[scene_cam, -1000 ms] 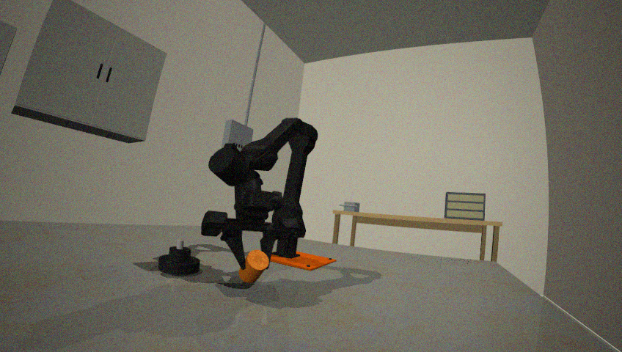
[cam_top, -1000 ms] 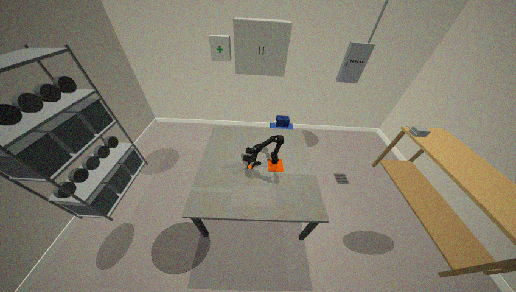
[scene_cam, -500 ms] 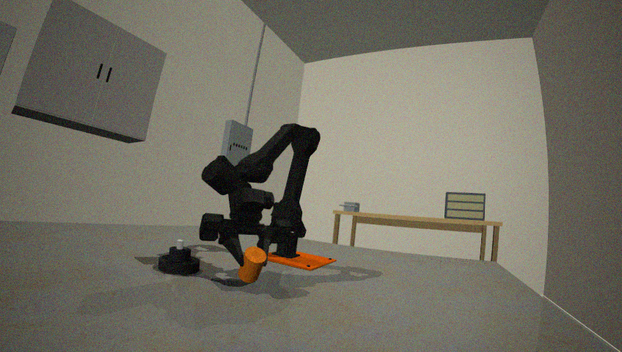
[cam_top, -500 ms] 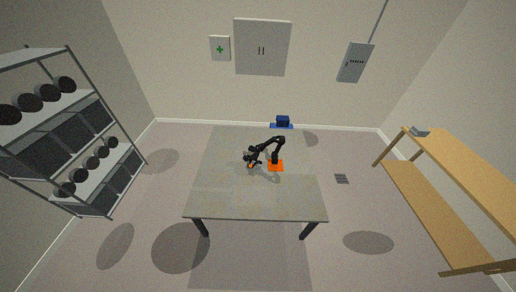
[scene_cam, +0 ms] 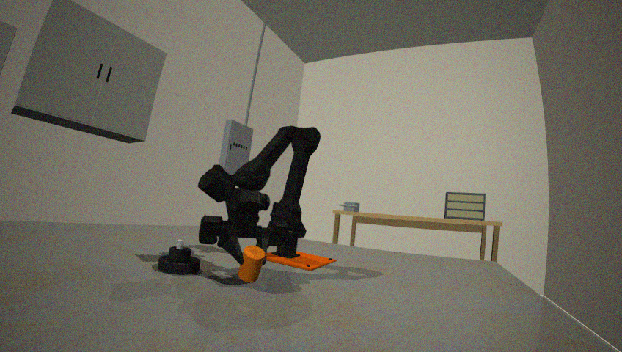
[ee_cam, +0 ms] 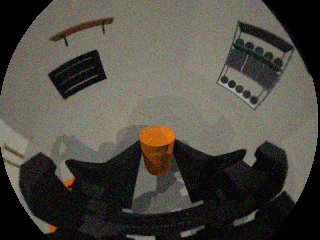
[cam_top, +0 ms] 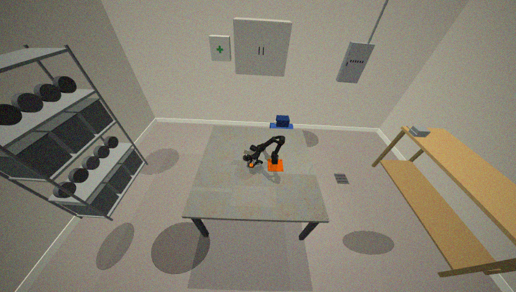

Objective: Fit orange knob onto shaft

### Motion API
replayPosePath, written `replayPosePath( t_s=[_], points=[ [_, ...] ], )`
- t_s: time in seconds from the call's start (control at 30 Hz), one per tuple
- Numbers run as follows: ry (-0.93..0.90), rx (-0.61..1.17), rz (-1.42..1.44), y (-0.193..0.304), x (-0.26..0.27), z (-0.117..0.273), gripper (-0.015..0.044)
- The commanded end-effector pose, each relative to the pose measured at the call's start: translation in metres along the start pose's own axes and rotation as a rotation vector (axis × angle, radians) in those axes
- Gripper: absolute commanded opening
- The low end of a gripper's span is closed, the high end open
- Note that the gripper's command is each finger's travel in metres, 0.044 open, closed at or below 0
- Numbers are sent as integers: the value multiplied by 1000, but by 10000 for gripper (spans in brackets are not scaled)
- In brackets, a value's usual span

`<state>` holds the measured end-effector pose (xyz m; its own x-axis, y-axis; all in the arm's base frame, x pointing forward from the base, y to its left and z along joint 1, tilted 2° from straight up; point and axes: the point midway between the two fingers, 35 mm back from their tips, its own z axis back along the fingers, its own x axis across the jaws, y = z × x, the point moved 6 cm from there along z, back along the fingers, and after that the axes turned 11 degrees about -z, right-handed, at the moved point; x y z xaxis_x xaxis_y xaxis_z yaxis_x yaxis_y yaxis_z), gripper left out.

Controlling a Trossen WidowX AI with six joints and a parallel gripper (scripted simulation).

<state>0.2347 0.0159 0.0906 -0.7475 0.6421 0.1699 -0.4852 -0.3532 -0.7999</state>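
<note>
The orange knob is held low over the table, slightly tilted in the exterior view; I cannot tell whether its lower edge touches. My gripper is shut on the knob, one finger on each side. One plain end faces the wrist camera; the hole is not visible. The round black pedestal stands left of the knob in the exterior view, apart from it, with the silver shaft upright on top. The shaft's flat side cannot be made out. The pedestal cannot be told clearly from the arm in the top view.
The arm's orange base plate is bolted to the table, right of the gripper in the top view. A blue object is beyond the table's far edge. A shelf rack and a wooden bench stand away from the table.
</note>
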Motion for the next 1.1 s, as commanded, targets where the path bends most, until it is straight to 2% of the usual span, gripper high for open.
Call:
replayPosePath(
  t_s=[0.0, 0.07, 0.17, 0.97, 1.07],
  points=[
    [8, 12, 4, 0, -1, 2, 181],
    [8, 12, 4, 0, -1, 4, 181],
    [0, 6, 0, 0, 0, 1, 260],
    [0, 6, 0, 0, 0, 1, 260],
    [0, 6, 0, 0, 0, 1, 339]
  ],
)
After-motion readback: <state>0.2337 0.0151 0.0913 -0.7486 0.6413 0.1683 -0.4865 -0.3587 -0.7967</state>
